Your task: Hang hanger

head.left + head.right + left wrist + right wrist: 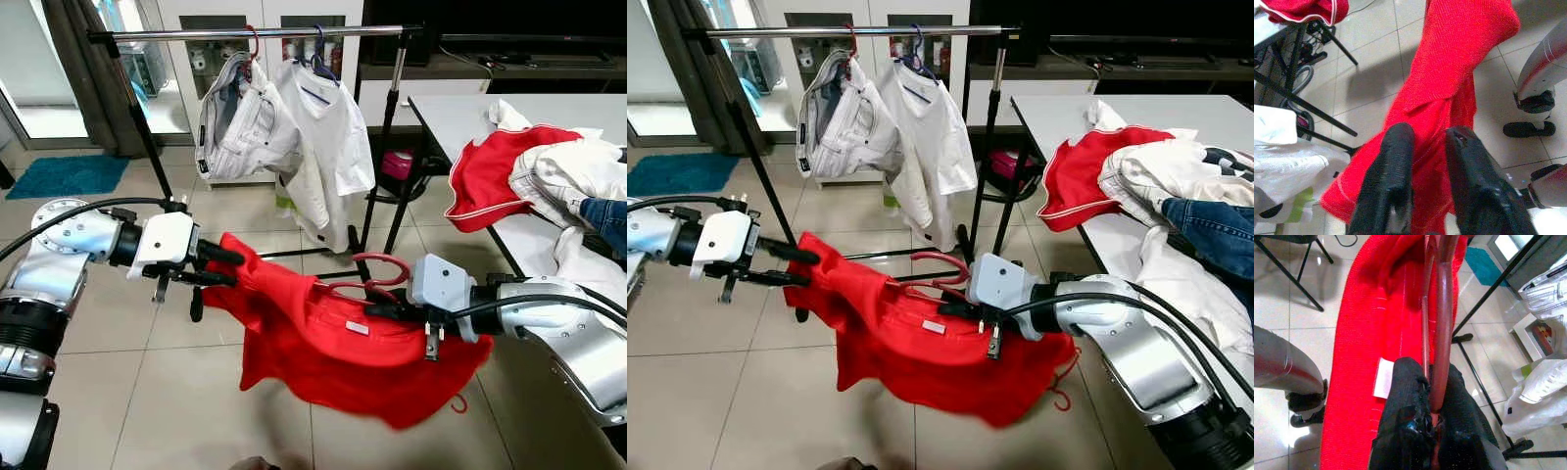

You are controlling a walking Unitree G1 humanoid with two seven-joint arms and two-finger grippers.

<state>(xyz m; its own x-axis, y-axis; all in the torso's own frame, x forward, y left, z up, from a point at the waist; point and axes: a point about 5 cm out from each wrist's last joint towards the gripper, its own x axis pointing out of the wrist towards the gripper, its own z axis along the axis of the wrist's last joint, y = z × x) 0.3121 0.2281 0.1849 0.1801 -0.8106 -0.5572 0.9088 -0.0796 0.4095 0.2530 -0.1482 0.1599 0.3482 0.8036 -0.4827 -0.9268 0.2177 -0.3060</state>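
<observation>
Hanger (pixel 377 272), dark red and threaded into the red shirt (pixel 323 338), is sitting low and near, well short of the far rail (pixel 245 33). The right gripper (pixel 377 310) is clamping shut on its wire so the hook stays free for the rail. The left gripper (pixel 227 267) is pinching the shirt's left edge between nearly closed fingers, seemingly spreading the cloth (keeping it off the floor).

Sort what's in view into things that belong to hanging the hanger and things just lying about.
Job in hand: red hanger, red shirt on it, clothes rail, right gripper shut on the hanger, left gripper pinching the shirt.

Lying about: white garments on the rail, clothes pile on the table, blue mat.
</observation>
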